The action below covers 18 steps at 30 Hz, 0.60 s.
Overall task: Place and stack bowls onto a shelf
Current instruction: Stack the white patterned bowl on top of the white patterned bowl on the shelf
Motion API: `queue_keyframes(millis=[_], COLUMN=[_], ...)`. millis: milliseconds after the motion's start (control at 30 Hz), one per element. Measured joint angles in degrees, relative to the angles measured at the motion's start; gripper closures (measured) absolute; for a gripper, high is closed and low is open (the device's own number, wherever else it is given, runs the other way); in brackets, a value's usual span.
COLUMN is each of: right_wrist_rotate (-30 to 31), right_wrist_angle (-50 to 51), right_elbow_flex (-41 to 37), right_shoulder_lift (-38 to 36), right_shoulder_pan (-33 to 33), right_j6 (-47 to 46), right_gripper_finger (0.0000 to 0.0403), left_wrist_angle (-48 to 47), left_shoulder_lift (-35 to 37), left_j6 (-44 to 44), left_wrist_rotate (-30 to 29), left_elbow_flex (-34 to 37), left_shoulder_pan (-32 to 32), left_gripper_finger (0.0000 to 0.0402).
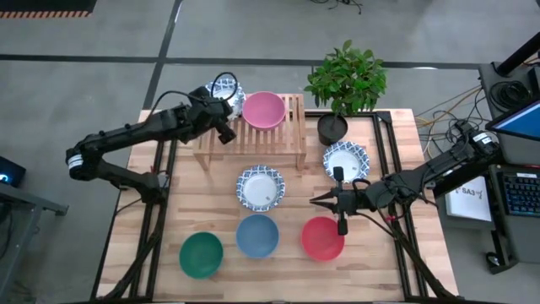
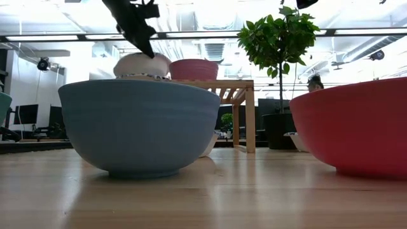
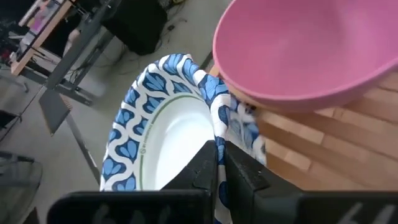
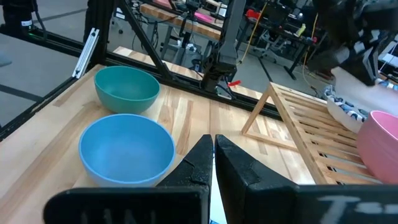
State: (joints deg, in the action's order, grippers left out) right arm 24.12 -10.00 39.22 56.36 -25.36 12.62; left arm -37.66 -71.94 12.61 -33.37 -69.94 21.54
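My left gripper (image 1: pixel 226 100) is over the far left end of the shelf (image 1: pixel 278 145), shut on a white bowl with a blue patterned rim (image 3: pixel 165 134). This bowl is tilted beside the pink bowl (image 1: pixel 264 110), which stands on the slatted top. A second patterned rim (image 3: pixel 249 134) shows just under the held bowl. My right gripper (image 1: pixel 319 201) is shut and hovers over the table between another patterned bowl (image 1: pixel 260 187) and the red bowl (image 1: pixel 323 238). The blue bowl (image 1: pixel 257 235), the green bowl (image 1: pixel 201 255) and one more patterned bowl (image 1: pixel 346 160) stand on the table. My left gripper pinches the patterned bowl by its rim (image 3: pixel 214 134), one finger inside the bowl and one outside. The fingers come slanting down from the table's left. The bowl is tilted over the shelf's left end, close against the pink bowl; whether its lower side rests there I cannot tell.
A black pot with a leafy plant (image 1: pixel 333 127) stands at the shelf's right end, close to the patterned bowl on the right. In the low view the blue bowl (image 2: pixel 140 124) and red bowl (image 2: pixel 356 127) stand close to the near edge. Bare wood lies left of the shelf.
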Motion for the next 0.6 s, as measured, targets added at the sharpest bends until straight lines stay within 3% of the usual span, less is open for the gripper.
queue_keyframes(millis=[167, 600], right_wrist_rotate=[0.0, 0.0], right_wrist_angle=[-0.1, -0.85], right_elbow_flex=[0.0, -0.01], right_shoulder_lift=[0.0, 0.02], right_shoulder_pan=[0.0, 0.0], right_j6=[0.01, 0.0], right_gripper_finger=[0.0394, 0.0394], left_wrist_angle=[-7.99, -6.84], left_shoulder_lift=[0.09, -1.93], left_j6=[-0.23, 0.38], left_wrist_rotate=[4.22, 3.8], left_elbow_flex=[-4.23, -3.86], left_shoulder_pan=[0.02, 0.0], left_gripper_finger=[0.0401, 0.0395])
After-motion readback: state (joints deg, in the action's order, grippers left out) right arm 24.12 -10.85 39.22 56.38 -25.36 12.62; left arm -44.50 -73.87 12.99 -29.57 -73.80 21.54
